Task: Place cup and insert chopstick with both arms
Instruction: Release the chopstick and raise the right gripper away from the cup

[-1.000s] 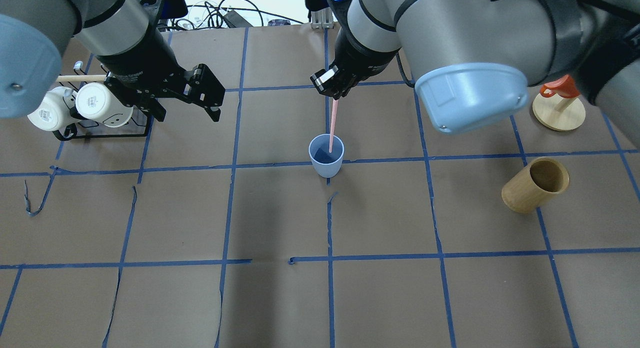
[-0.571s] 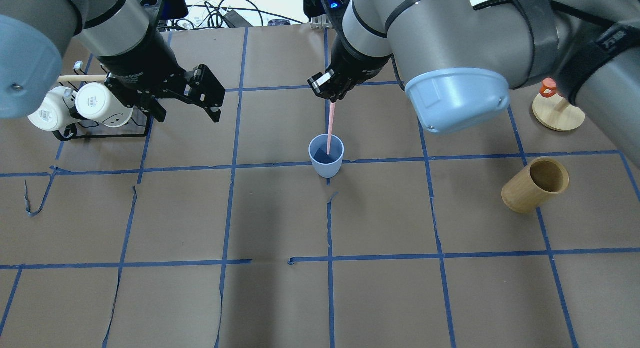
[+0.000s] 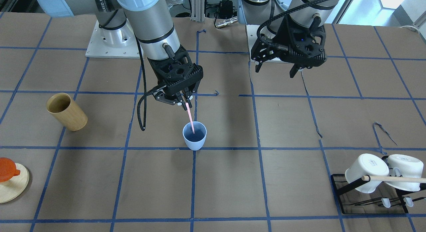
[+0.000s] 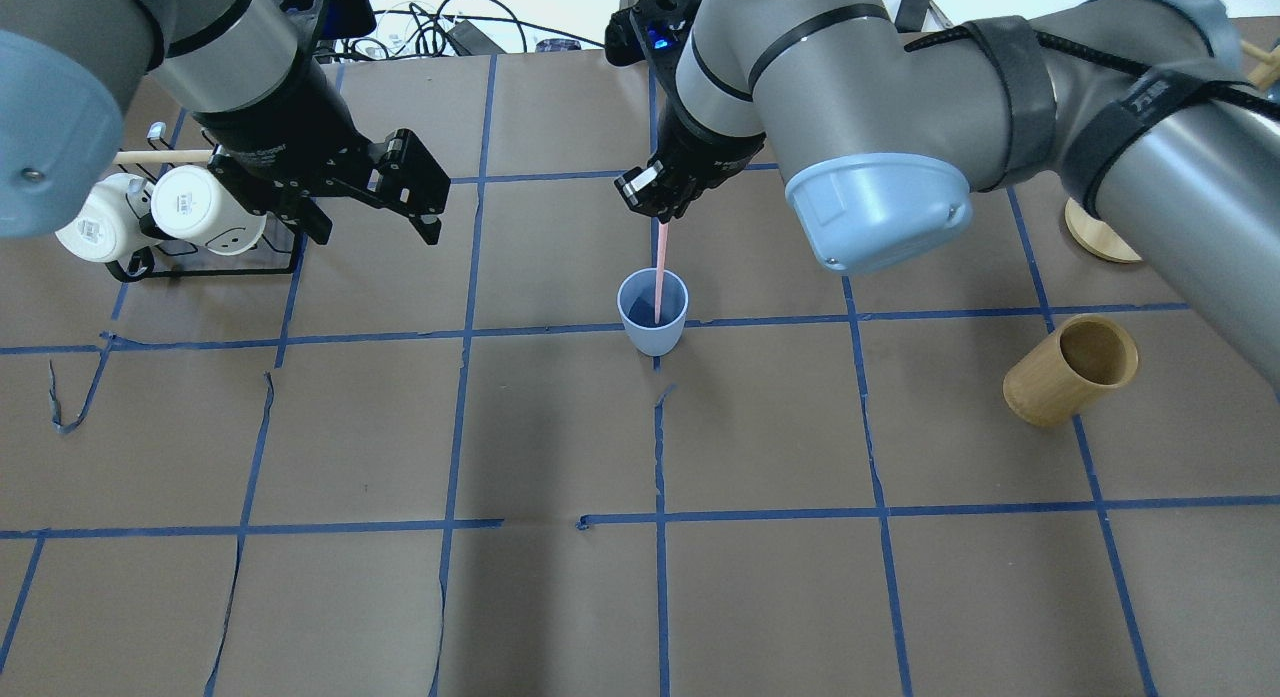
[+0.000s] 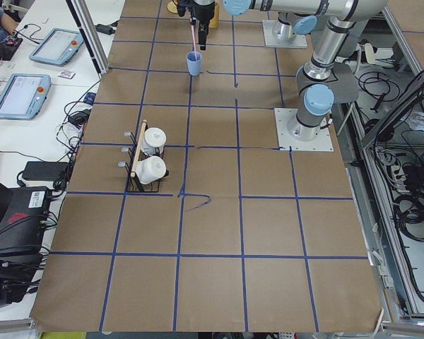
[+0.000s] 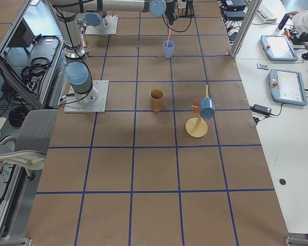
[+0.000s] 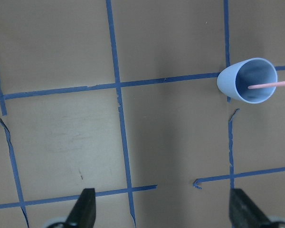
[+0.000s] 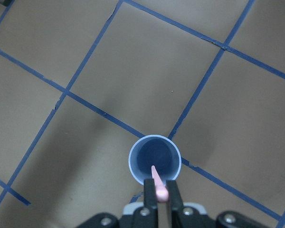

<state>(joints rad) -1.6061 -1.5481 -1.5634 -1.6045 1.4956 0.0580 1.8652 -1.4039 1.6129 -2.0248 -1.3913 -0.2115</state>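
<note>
In the overhead view, at the far left edge, a black wire rack (image 4: 150, 269) is holding two white mugs (image 4: 195, 202) tipped on their sides, with a wooden rod (image 4: 160, 157) lying across the top. Just to the right of the rack, the left gripper (image 4: 377, 235) is hanging above the brown paper table (image 4: 560, 597), its jaws spread wide and grasping nothing; the left wrist view is showing the two fingertips (image 7: 85, 209) far apart at the bottom corners of the frame. Near the middle of the frame, the blue cup (image 4: 652, 341) is standing upright on a crossing of blue tape lines (image 4: 450, 327), mouth up. The pink chopstick (image 4: 660, 267) is running down from above into that mouth, leaning slightly, its lower end lying inside the cup; whether it is touching the bottom I cannot tell. Directly above the cup in the frame, the right gripper (image 4: 657, 215) is pinching the chopstick's upper end, jaws clenched on it, as the right wrist view is confirming. Farther right, well apart from the cup, a bamboo tumbler (image 4: 1050, 392) is standing open-mouthed, and above it a round wooden stand (image 4: 1095, 242) is peeking out from behind the right arm.
</note>
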